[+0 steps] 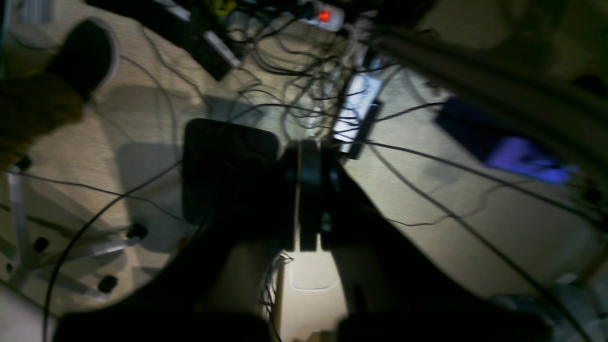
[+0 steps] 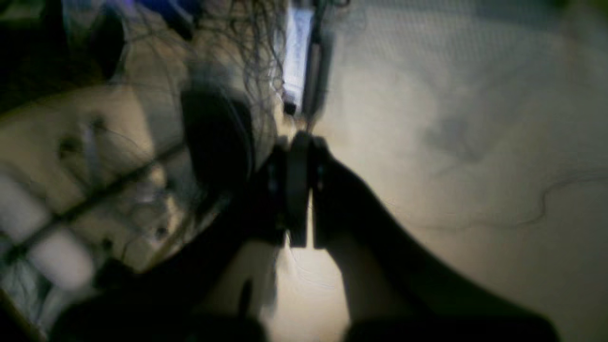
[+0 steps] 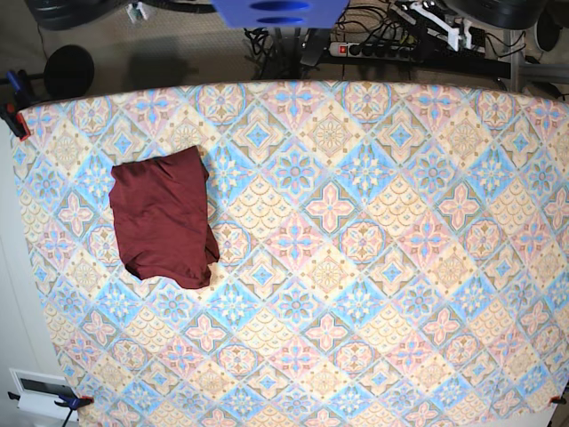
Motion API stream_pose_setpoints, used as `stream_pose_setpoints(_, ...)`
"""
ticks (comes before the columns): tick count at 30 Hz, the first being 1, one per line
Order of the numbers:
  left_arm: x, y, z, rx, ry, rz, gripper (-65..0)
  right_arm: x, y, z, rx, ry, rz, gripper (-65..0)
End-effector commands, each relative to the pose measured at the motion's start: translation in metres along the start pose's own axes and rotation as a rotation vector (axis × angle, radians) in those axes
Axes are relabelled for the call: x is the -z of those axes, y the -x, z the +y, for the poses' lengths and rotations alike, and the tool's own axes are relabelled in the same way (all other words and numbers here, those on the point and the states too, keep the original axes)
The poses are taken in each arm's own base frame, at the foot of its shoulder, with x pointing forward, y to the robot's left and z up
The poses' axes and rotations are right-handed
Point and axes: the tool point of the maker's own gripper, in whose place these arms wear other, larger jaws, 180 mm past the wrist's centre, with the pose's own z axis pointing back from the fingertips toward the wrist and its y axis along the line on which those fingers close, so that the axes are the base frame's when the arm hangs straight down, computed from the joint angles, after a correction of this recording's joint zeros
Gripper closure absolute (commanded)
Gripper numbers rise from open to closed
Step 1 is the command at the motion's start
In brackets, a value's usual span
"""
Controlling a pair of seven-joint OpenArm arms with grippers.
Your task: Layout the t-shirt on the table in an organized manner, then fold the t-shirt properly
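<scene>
T-shirt point(image 3: 163, 216): maroon, lies as a compact folded block on the left part of the table point(image 3: 373, 267), toward the far edge; outline roughly rectangular, near edge a little uneven. No sleeves stick out.

Table: patterned cloth, otherwise bare in the base view; no arm over it.

Left gripper point(image 1: 308, 190): jaws pressed together, nothing between them; its camera looks down on floor point(image 1: 475, 223) and a tangle of cables point(image 1: 294, 85), away from the table.

Right gripper point(image 2: 299, 190): jaws likewise together, nothing held; view blurred, floor behind.

Step in hand, by judgement: the fold looks finished or nearly so, with both arms off the table but still moving.

Next move, if any: only a tidy of the ragged near edge, which would call for bringing an arm over the left side, parting the jaws and pinching the loose hem.
</scene>
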Motion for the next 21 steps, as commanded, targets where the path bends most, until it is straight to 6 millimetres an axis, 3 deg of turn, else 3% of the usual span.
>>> stream_pose_setpoints(1,0.004,0.002,-0.003,0.013,0.01,-0.003,0.0,0.002,-0.009,-0.004,0.01,-0.007,-0.039,0.0)
stream_pose_setpoints(2,0.013,0.009,-0.009,0.022,0.021,0.013,0.0,0.009,0.001,-0.005,0.042,-0.015,-0.018,0.0)
stream_pose_setpoints(7,0.048,0.04,-0.035,0.058,0.071,0.064,0.0,0.032,0.011,-0.016,0.166,-0.016,-0.049,0.0)
stream_pose_setpoints(11,0.072,0.057,-0.056,0.09,0.103,0.065,0.0,0.047,0.009,-0.022,0.235,-0.014,-0.07,0.0)
stream_pose_setpoints(14,0.087,0.075,-0.058,0.078,0.088,0.075,0.0,0.059,0.008,-0.024,0.289,-0.018,-0.079,0.0)
stream_pose_setpoints(17,0.1,0.079,-0.066,0.079,0.086,0.058,0.0,0.08,0.002,-0.008,0.278,-0.07,-0.054,0.0)
stream_pose_setpoints(21,0.114,0.089,-0.081,0.093,0.087,0.057,0.0,0.094,-0.009,-0.005,0.248,-0.097,-0.044,0.0)
